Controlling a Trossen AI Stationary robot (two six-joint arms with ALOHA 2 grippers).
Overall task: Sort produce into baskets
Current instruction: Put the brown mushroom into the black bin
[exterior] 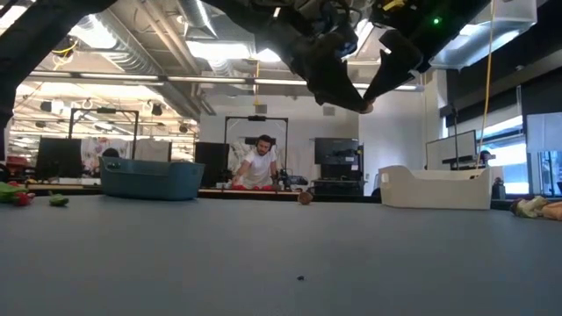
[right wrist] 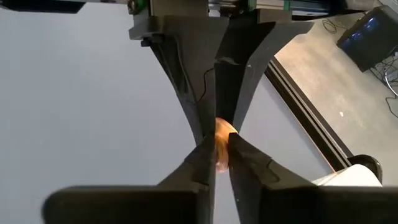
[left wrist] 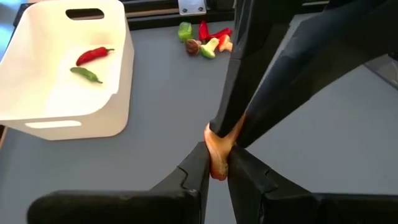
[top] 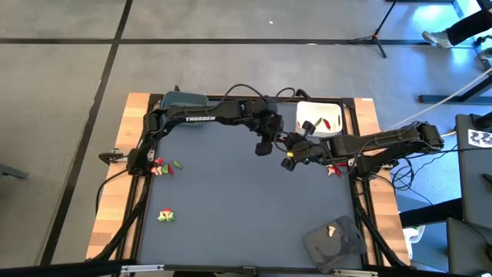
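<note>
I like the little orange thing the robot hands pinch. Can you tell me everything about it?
The little orange piece is a tiny toy, pale orange-tan with a redder tip, smooth like plastic. It hangs in the air above the grey table, near the white basket. Both grippers pinch it at once: the left gripper and the right gripper.

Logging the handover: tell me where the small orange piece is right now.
The orange piece is pinched between both claws, left claw and right claw, in mid-air over the mat beside the white tub.

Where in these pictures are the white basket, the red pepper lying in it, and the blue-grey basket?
white basket (left wrist: 118, 74): left wrist view, on its side wall near the rim.
red pepper (left wrist: 93, 55): left wrist view, on the middle of its body.
blue-grey basket (exterior: 151, 180): low view, on its front wall.
</note>
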